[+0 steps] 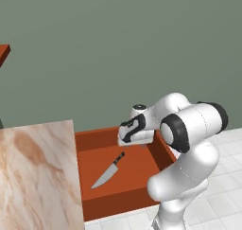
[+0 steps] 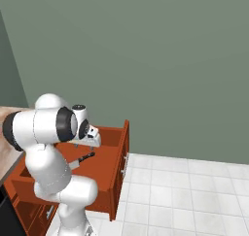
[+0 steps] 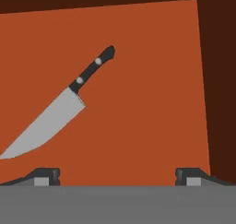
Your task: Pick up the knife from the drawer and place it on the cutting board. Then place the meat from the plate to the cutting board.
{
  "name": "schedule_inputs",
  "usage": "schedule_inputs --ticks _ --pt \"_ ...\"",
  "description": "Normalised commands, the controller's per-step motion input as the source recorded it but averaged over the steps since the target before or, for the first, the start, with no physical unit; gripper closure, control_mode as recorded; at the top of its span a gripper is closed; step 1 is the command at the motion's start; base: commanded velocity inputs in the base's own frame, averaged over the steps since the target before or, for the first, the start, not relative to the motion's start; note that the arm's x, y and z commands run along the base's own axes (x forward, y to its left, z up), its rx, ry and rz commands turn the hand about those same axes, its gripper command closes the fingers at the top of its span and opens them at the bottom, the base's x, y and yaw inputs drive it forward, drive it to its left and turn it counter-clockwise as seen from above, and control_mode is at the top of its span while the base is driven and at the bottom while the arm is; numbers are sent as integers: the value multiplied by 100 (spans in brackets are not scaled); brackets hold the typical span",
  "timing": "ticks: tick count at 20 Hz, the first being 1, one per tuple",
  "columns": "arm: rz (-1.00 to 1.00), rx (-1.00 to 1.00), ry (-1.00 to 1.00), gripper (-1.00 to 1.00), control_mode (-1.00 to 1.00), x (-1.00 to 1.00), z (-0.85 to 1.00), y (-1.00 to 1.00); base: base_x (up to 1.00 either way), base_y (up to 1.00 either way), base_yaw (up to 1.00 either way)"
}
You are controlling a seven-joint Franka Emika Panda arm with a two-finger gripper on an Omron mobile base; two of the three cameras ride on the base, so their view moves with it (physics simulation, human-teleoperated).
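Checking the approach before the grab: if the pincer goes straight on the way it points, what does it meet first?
Probably the bare floor of the drawer, not the knife. In the hand view the knife lies off to one side of the open pincer, though depth is hard to judge.

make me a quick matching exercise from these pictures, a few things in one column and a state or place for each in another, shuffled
Things:
1. knife
2. drawer
3. gripper
4. counter

States or places:
A. pulled out, orange-red inside
B. open, above the drawer bottom, holding nothing
C. lying flat on the drawer bottom
D. marbled surface beside the drawer

Right pairs: 1-C, 2-A, 3-B, 4-D
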Motion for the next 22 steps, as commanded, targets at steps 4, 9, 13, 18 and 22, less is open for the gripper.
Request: schedule_inputs --ticks 4,9,13,18,22 --pt "-14 0 5 -100 -100 58 -32 36 0 0 0" --pt "-14 0 7 -100 -100 26 -36 30 0 0 0" --pt "-14 0 1 -100 -100 24 -61 18 0 0 0" --pt "-10 0 0 -100 -100 28 -58 2 0 0 0" --pt "-1 0 0 -100 -100 18 -36 0 0 0 0"
